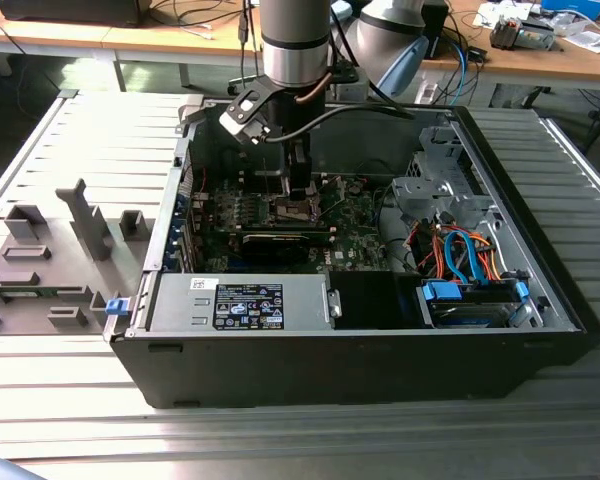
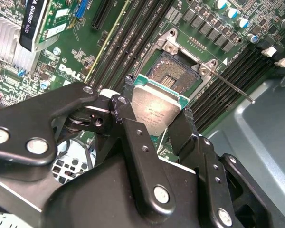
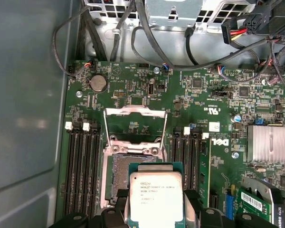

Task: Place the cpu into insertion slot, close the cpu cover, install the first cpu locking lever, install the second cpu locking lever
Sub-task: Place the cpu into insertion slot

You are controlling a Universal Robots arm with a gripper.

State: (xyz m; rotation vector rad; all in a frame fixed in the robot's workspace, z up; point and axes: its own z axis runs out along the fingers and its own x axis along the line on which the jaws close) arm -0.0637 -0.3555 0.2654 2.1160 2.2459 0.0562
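We see the end effector (image 1: pixel 298 187) reaching down into the open computer case (image 1: pixel 330 365), which lies on the slatted metal worktop (image 1: pixel 80 420). In both wrist views its two black fingers (image 2: pixel 133 142) pinch the cpu (image 2: pixel 157 107) by two opposite edges, so the end effector (image 2: pixel 154 118) is clamped on the chip, whose dull silver top faces up.

In the first wrist view the cpu (image 3: pixel 156 197) sits between the fingertips of the end effector (image 3: pixel 156 211) and overlaps one corner of the insertion slot (image 3: pixel 118 173); the rest of the slot's dark middle is uncovered. In the second wrist view the insertion slot (image 2: pixel 173 73) lies just beyond the chip's far edge. The chip does not touch the socket but hangs above it.

The cpu cover (image 3: pixel 135 111) stands swung open at the far side of the slot, its square cut-out showing the green circuit board (image 3: pixel 133 80) behind it. A thin metal locking lever (image 2: pixel 232 85) juts out from one corner of the socket, raised clear of the board.
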